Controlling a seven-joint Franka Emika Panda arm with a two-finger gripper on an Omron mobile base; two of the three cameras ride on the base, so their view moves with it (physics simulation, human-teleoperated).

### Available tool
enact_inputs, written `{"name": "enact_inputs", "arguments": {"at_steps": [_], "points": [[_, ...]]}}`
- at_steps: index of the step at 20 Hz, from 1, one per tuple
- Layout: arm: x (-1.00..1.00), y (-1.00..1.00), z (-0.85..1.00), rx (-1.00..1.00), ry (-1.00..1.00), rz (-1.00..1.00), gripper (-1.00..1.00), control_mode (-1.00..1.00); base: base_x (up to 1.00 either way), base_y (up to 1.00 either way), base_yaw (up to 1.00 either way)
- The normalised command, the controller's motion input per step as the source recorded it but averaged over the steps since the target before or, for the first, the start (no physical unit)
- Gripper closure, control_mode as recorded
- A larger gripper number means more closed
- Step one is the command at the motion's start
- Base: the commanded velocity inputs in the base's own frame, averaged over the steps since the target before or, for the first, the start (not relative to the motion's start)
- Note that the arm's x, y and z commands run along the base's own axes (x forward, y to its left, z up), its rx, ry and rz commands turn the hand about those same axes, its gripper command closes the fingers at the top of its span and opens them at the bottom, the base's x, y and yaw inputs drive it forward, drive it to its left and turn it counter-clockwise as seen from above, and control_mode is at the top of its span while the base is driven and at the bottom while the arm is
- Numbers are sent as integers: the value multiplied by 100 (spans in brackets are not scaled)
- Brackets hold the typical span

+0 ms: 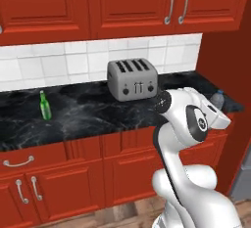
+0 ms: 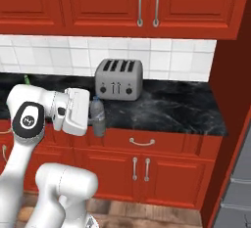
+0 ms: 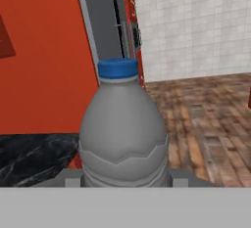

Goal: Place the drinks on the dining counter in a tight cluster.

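Note:
My gripper is shut on the small clear bottle with a blue cap, holding it upright at the front edge of the narrow black counter. In the hand view the same bottle stands between my fingertips. From the left base view the clear bottle peeks out behind my arm at the counter's right end. A slim green glass bottle stands on the left part of this counter, and its top shows behind my arm. The dining counter is out of view.
A grey toaster sits against the tiled wall at the back of the counter. Red wall cabinets hang overhead. A tall red side panel closes off the counter's right end, with a grey appliance beyond it.

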Motion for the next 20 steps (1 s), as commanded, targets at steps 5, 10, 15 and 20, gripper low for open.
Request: {"name": "enact_inputs", "arguments": {"at_steps": [5,10,15,20], "points": [[0,0,0,0,0,0,100,100,-63,16,-26],[0,0,0,0,0,0,100,100,-26,9,-75],[0,0,0,0,0,0,100,100,-22,8,-78],[0,0,0,0,0,0,100,100,-18,6,-82]]}}
